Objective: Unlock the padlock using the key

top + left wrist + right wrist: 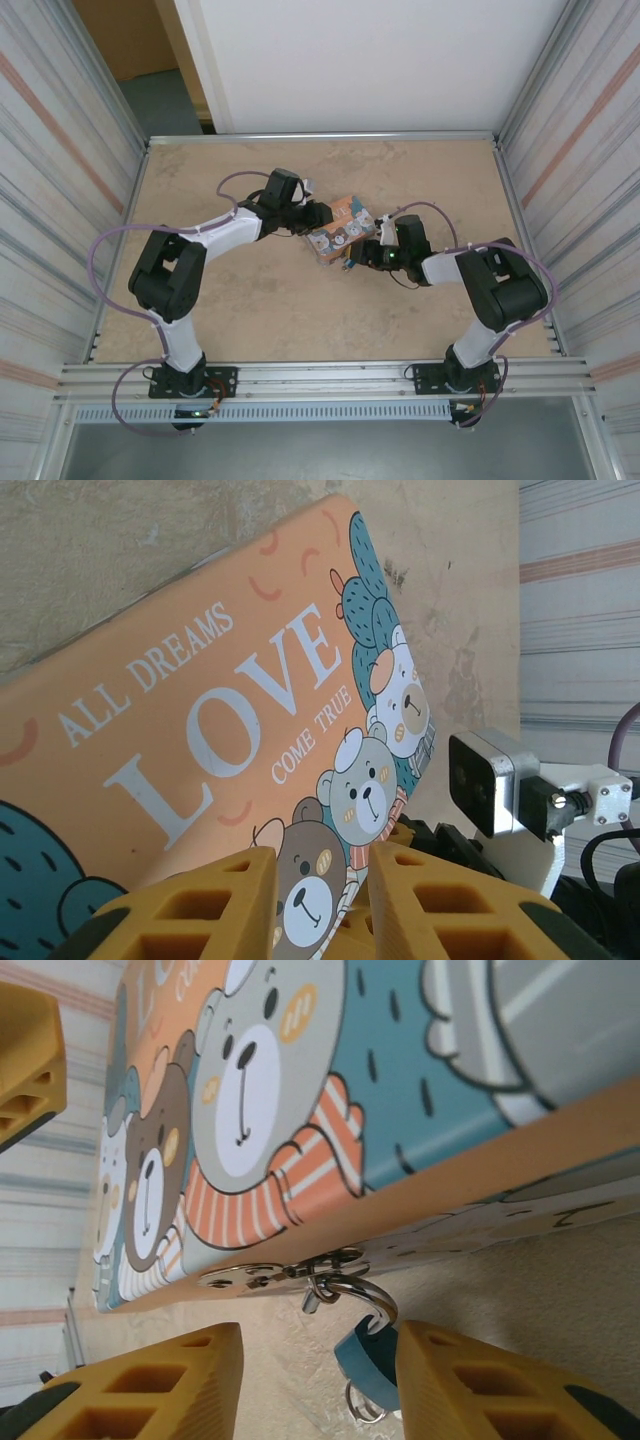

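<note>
Padlock (360, 1355), tiny and blue-bodied with a thin silvery metal shackle, hangs from a small metal hasp (290, 1272) on the side of a rectangular orange tin box printed with cartoon bears and the word LOVE.

Overhead view: two white-and-black robot arms reach toward the middle of a pale brown table (250, 310). The tin box (338, 232) sits tilted between them. The left gripper (312, 218) is above its left end, and the right gripper (360, 255) sits just beside its near right edge.

Left wrist view: the tin box (200, 710) slants across the frame. The left gripper (322, 858) has its two yellow fingers (200, 915) part open above the box's lower end, a bear's face between them. The other arm's white camera housing (490, 780) is near at the right.

Right wrist view: the tin box (330, 1090) runs along the top, and the lock dangles below its edge. The right gripper (320, 1380) has its yellow fingers (150, 1385) spread apart. The lock sits between them, touching the right-hand finger. A small silvery ring (362, 1402) peeks out beneath it; whether this belongs to the key cannot be told.

Likely risks: the lock sits off-centre, so a squeeze could knock it aside or twist it on the hasp. The box is held by neither gripper, so a push from the right arm might pivot it or shift it.
</note>
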Robot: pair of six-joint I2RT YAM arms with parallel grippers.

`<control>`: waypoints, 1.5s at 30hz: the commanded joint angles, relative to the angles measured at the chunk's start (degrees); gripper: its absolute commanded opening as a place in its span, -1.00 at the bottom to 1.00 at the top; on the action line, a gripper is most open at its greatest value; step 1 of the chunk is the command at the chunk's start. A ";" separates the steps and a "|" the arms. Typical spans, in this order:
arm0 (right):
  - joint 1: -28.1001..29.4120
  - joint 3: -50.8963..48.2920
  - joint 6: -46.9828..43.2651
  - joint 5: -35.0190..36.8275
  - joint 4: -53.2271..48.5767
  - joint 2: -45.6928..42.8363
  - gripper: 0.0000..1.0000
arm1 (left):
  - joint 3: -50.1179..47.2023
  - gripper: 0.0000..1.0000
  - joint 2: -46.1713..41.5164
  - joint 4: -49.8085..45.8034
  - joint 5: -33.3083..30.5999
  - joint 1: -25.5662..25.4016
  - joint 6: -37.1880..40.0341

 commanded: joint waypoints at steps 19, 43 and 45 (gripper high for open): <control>0.35 1.05 0.64 1.77 3.91 3.88 -0.43 | 0.92 -0.42 1.98 -0.05 -0.94 -0.36 0.85; 1.87 1.93 13.85 3.79 18.93 13.63 -0.70 | 0.31 -0.45 2.43 0.32 -1.60 -0.32 0.53; 2.27 1.66 14.36 4.45 20.17 14.13 -0.72 | 0.30 -0.46 2.52 0.40 -1.57 -0.29 0.50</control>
